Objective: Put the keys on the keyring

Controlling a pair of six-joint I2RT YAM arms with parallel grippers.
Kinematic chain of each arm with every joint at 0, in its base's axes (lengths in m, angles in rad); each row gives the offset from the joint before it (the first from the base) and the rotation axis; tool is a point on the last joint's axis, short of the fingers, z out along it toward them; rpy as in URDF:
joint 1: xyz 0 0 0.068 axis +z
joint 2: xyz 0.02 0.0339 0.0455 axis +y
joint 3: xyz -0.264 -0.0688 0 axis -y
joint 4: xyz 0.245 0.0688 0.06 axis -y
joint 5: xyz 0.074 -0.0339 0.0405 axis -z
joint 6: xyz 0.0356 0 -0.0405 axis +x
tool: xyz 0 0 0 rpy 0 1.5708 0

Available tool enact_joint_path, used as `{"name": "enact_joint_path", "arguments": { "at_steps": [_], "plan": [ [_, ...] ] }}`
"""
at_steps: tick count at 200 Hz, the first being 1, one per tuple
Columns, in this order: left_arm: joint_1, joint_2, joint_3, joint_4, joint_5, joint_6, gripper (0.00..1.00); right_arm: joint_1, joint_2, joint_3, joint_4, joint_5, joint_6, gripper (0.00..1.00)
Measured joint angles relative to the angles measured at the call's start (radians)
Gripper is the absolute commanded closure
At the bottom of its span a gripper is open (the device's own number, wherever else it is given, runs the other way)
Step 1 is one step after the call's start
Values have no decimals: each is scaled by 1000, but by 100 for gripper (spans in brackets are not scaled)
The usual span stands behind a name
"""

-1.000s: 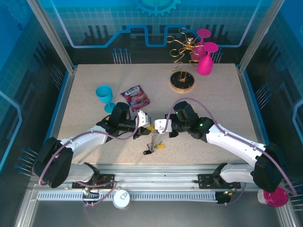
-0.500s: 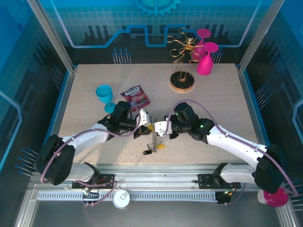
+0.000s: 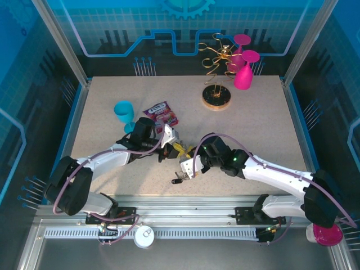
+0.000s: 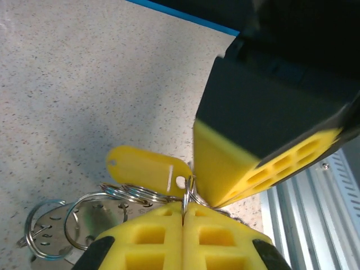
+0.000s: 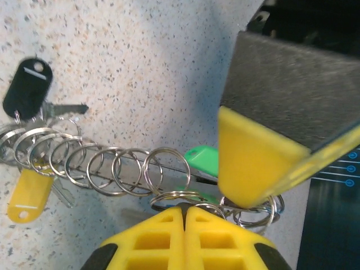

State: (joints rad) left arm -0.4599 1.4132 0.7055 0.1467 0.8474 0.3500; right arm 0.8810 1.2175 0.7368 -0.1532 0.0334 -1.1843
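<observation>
**Top external view — two grippers meet over a bunch of keys**

Toward the left edge of the table (image 3: 264, 126), a teal goblet (image 3: 124, 112) stands beside a snack packet (image 3: 161, 116). Over the near half of the table, the left gripper (image 3: 178, 148) has its yellow fingers (image 4: 149, 239) pressed together. Its wrist view shows a silver ring of the keyring (image 4: 138, 194) pinched in the seam, with a yellow tag (image 4: 147, 169) just beyond. The keys (image 3: 181, 178) hang above the table, with black, yellow and green heads. The right gripper (image 3: 184, 167) also has its fingers pressed together, rings touching the tips — whether one is caught cannot be told. Toward the far right corner stand a gold wire stand (image 3: 216, 97) and pink glasses (image 3: 243, 73).
</observation>
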Motion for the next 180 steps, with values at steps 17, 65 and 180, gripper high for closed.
{"name": "enact_joint_path", "arguments": {
  "at_steps": [17,65,180],
  "plan": [
    [11,6,0,16,14,-35,100,5,1,-14,27,36,-18,100],
    [43,9,1,60,13,-56,100,-11,18,-28,-90,64,61,100],
    [17,7,-2,62,-21,57,100,-115,-25,28,-202,-133,1008,100]
  ]
}}
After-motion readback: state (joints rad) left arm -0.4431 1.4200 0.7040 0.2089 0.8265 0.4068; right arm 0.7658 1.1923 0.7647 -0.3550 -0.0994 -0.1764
